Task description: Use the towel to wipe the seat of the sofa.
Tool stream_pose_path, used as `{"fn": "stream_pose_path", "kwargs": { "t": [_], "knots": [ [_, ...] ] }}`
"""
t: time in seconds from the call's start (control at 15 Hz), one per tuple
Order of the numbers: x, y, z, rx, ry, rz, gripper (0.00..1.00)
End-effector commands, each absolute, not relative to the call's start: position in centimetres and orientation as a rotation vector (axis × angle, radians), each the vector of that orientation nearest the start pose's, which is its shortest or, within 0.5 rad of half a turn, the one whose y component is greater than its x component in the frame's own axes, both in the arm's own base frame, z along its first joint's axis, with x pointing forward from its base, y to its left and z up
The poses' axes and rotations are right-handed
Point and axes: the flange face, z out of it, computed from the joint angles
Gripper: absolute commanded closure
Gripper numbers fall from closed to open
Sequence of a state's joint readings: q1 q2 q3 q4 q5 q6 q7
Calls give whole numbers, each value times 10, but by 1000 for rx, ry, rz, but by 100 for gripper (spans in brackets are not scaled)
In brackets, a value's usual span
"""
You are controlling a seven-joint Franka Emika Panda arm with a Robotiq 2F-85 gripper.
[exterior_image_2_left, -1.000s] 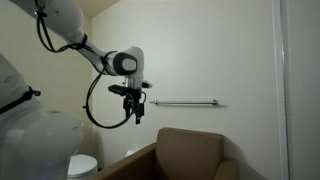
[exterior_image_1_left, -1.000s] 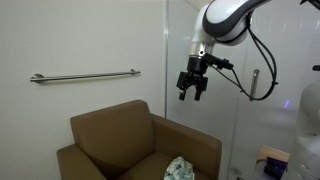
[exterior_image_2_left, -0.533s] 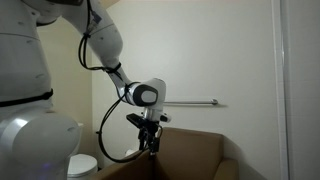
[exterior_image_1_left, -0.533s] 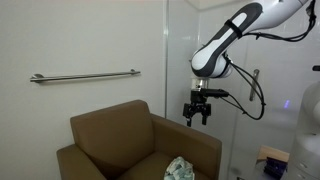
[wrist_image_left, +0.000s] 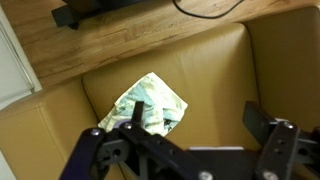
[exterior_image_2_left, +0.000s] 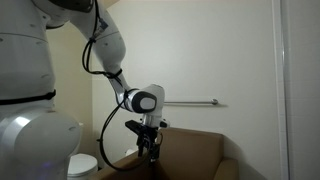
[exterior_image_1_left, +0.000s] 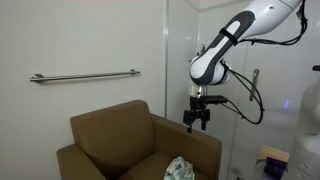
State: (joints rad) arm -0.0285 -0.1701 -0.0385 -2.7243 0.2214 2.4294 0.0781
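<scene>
Towel [wrist_image_left: 148,105] hasn't shifted since a second ago, still crumpled on the seat [wrist_image_left: 205,75] of the sofa [exterior_image_1_left: 108,140]. What moved is the pincer [exterior_image_1_left: 196,122], down from roughly grab rail [exterior_image_1_left: 85,76] height to just above the sofa, and in both exterior views it hangs near one padded arm. Pincer jaws are spread fully, holding nothing and clear of the towel; the wrist view looks down on the cloth past the fingers [wrist_image_left: 270,135], with wood floor [wrist_image_left: 110,40] beyond the sofa.
</scene>
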Motion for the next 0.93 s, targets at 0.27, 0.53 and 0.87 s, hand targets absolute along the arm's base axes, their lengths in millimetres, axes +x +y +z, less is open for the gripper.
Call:
{"fn": "stream_pose_path", "kwargs": {
  "t": [0.27,0.53,0.87],
  "knots": [
    [375,-41,124,-3031,171,110,0],
    [403,-42,58,-2989,153,78,0],
    [411,-60,18,-3003,229,165,0]
  ]
}}
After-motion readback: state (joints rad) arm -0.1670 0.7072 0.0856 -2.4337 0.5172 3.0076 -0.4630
